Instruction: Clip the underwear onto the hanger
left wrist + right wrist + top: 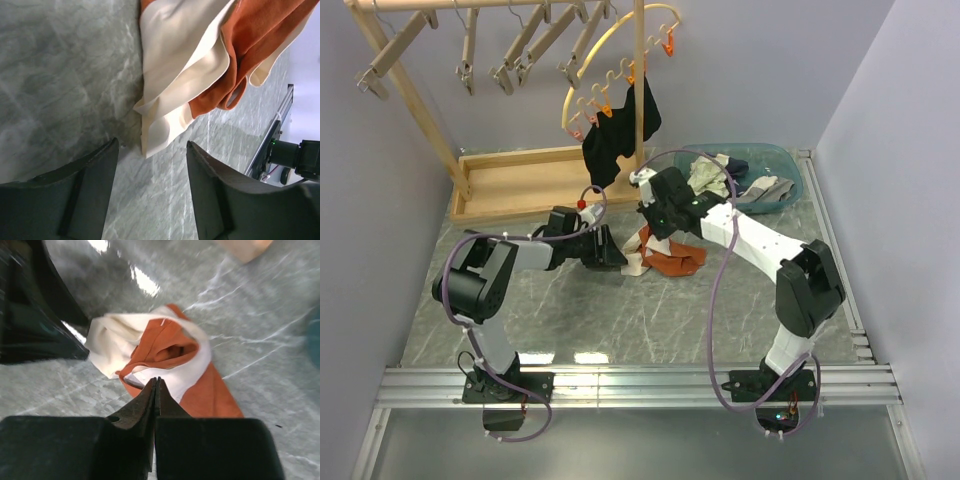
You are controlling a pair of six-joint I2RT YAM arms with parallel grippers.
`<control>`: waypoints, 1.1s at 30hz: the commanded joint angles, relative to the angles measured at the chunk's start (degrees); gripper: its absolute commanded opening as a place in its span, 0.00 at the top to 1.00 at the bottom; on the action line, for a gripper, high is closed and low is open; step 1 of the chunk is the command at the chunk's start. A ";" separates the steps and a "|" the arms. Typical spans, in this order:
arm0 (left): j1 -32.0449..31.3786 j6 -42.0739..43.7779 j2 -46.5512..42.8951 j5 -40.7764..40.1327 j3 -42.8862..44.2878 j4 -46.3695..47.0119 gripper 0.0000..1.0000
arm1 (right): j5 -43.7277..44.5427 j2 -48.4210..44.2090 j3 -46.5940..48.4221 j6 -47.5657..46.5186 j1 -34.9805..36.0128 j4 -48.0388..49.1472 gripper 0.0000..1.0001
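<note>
The underwear [670, 260], rust-orange with a wide off-white waistband, lies crumpled on the marble table; it also shows in the left wrist view [200, 60] and the right wrist view [165, 347]. My left gripper [612, 252] is open and low at the garment's left edge, and a waistband corner [150, 142] lies just ahead, between the fingertips [152, 145]. My right gripper [650, 232] is above the garment, its jaws pressed together [156, 380]. Several wooden clip hangers [520, 45] hang on the rack at the back left.
A wooden rack with a tray base [520, 185] stands at the back left. A yellow hoop with orange pegs [620, 70] holds a black garment [620, 135]. A blue basin [780, 165] holding cream and grey clothes sits at the back right.
</note>
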 commanded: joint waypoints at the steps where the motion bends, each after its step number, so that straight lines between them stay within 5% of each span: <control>1: -1.59 -0.46 1.39 -1.25 1.48 -2.43 0.38 | 0.70 -4.58 3.77 0.86 -1.20 0.49 1.00; 9: -2.99 -0.81 1.83 -3.54 1.48 -4.81 0.40 | -0.44 -3.97 7.37 0.07 -2.60 -3.97 1.00; 13: -2.99 -1.17 1.92 -3.80 1.57 -4.90 0.40 | -1.85 -3.79 4.14 2.44 -2.17 -3.12 0.67; 16: -2.99 -1.25 1.92 -4.06 1.48 -4.99 0.39 | -2.02 -3.88 0.88 2.88 -1.20 -1.00 0.56; 27: -2.99 -1.34 3.06 -3.89 2.01 -5.34 0.39 | -2.20 -0.54 -1.76 2.27 0.56 2.07 0.59; 33: -2.99 -1.43 3.76 -3.80 2.45 -5.60 0.35 | -1.24 1.39 -1.15 1.65 1.96 1.47 0.50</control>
